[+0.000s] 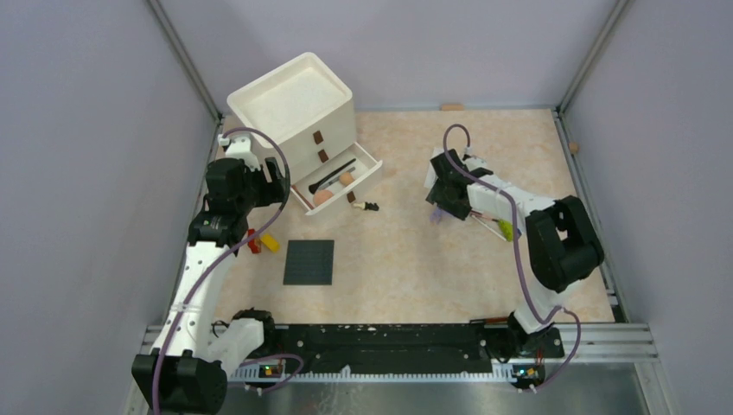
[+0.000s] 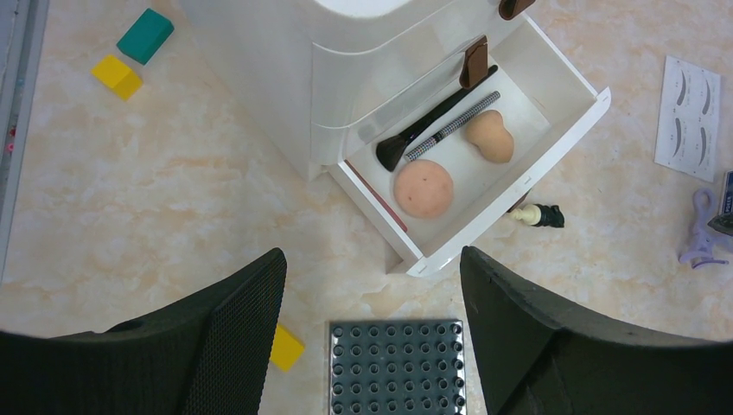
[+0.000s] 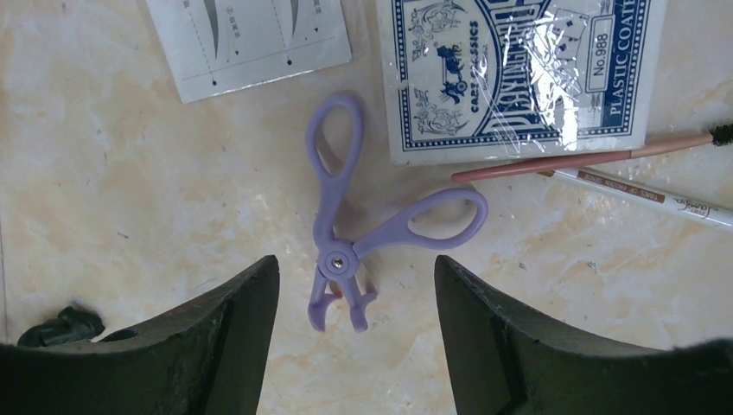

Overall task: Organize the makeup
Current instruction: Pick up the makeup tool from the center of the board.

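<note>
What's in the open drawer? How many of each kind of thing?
Peach sponges: 2, a round one and a gourd-shaped one
Black brush: 1
Glittery stick: 1
Thin red pencil: 1
Total: 5

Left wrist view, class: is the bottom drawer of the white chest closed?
No, the bottom drawer stands pulled out, showing a round peach puff and a dark brush lying inside.
</note>
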Motion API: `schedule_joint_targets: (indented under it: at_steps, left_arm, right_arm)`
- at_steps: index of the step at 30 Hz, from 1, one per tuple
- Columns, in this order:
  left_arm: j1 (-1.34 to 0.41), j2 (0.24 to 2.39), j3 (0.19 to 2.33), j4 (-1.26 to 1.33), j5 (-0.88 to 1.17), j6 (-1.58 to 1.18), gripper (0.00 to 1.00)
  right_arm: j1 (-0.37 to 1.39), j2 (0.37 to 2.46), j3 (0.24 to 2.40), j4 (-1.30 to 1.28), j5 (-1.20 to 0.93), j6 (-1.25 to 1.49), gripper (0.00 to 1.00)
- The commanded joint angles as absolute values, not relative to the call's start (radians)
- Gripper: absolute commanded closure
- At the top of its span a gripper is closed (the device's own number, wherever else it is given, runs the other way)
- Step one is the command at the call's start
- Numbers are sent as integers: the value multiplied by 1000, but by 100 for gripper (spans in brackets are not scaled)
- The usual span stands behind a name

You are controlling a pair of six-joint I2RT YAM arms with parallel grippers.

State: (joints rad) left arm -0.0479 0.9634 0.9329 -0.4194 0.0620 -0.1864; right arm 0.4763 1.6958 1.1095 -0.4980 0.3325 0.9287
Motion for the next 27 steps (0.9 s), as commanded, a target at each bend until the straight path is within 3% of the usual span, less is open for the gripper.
schedule_joint_targets:
  at_steps: [1,15,27]
  left_arm:
    - [-52,936,927,-387,53,-175,21]
    - [-52,939,927,-385,47,-173,21]
    - [-52,940,926,-385,49,-173,21]
  right_arm:
    - [493,1775,1226,-588,372,982,35]
    - [499,1876,1286,-599,361,975,41]
    - [509,1805,1314,-657,448,966,43]
